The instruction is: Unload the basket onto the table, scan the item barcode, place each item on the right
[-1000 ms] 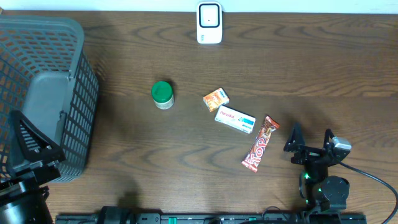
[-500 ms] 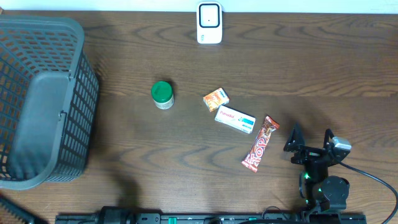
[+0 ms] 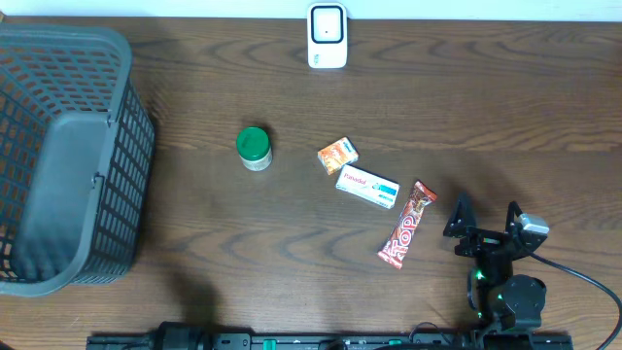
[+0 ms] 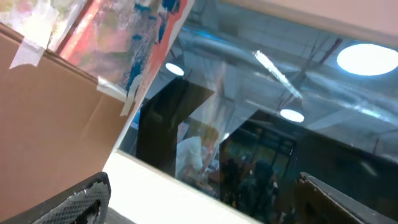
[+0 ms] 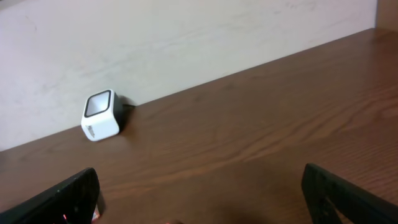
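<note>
The white barcode scanner [image 3: 328, 36] stands at the far edge of the table and shows again in the right wrist view as a small white cube [image 5: 100, 116] by the wall. Mid-table lie a green-lidded jar [image 3: 254, 148], a small orange box [image 3: 337, 156], a white medicine box [image 3: 367, 187] and a red chocolate bar [image 3: 405, 226]. My right gripper [image 3: 486, 216] sits open just right of the chocolate bar, nothing between its fingers [image 5: 202, 186]. My left gripper [image 4: 202, 186] is out of the overhead view; its wrist camera points up at a window and ceiling lights, jaws wide apart and empty.
A large dark grey mesh basket [image 3: 136, 146] fills the table's left side. A brown cardboard panel [image 4: 50, 118] with tape shows in the left wrist view. The right arm's base [image 3: 515, 297] and cable sit at the front right edge.
The left arm, seen over the basket's front left corner a second ago, has withdrawn out of the overhead view. The right arm and the items have not moved.
</note>
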{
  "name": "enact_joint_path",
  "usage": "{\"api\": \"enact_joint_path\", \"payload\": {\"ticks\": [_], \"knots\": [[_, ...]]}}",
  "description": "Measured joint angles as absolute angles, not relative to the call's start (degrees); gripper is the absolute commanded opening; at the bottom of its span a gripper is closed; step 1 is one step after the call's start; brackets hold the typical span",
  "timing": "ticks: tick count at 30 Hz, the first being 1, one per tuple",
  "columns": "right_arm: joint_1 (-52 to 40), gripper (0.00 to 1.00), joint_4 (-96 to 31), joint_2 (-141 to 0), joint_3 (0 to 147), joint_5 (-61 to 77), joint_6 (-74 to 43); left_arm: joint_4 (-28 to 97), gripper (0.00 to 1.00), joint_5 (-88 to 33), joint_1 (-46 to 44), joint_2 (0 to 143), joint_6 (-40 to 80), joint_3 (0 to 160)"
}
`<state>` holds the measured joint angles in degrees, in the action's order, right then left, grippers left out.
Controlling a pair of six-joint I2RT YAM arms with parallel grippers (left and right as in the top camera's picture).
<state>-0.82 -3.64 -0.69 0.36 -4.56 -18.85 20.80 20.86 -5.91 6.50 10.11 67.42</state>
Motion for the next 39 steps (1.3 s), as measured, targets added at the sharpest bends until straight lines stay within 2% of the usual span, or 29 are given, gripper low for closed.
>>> {"api": "enact_joint_path", "payload": {"ticks": [5,20,26,32,39], "knots": [[-0.8,0.99,-3.6,-0.7,0.4,-4.6,-18.9,17.4,0.94,20.9,-5.9,6.8,10.7,65.0],[-0.8,0.99,-3.6,-0.7,0.4,-4.6,-18.9,19.4,0.94,23.9,-5.9,8.8,10.9,58.9],[-0.8,0.99,-5.9,-0.8,2.3,4.0,-14.7,17.6,0.94,24.2,-5.9,4.1,11.0,53.2],[-0.8,0.99,-16.6,-5.2,17.7,7.2,-10.2,15.2,0.94,23.4,-5.9,1.3,11.0,45.5],[-5.7,0.99,-31.5,-27.9,41.6,9.2,-9.1,16.0,0.94,22.7,-5.9,1.4,11.0,39.6]]}}
